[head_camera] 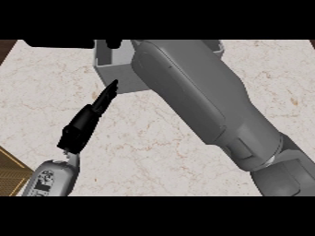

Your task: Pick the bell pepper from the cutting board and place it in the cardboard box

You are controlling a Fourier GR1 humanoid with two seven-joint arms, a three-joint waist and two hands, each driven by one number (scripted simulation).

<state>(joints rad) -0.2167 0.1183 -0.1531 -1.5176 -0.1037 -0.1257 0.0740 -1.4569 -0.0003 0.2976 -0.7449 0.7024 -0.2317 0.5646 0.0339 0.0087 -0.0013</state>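
1. Head view looks steeply down on a pale, veined marble counter (153,152).
2. A grey, open-topped cardboard box (113,73) stands at the far side of the counter, near the upper edge.
3. The corner of a brown, woven basket shows at the lower left.
4. The large grey right forearm (194,101) runs from the lower right up across the counter and covers the right part of the box.
5. The right hand (113,44) is over the box and almost wholly cut off at the upper edge. Only a small black part shows, so whether it has hold of anything cannot be told.
6. The black left hand (85,120) hangs over the counter left of centre. Its fingers are straight and together, pointing up towards the box's front wall, and it holds nothing.
7. The grey left forearm (51,179) enters at the lower edge beside the basket.
8. The bell pepper is not visible in the visible part of the basket, on the counter or in the exposed part of the box, so its place cannot be told.
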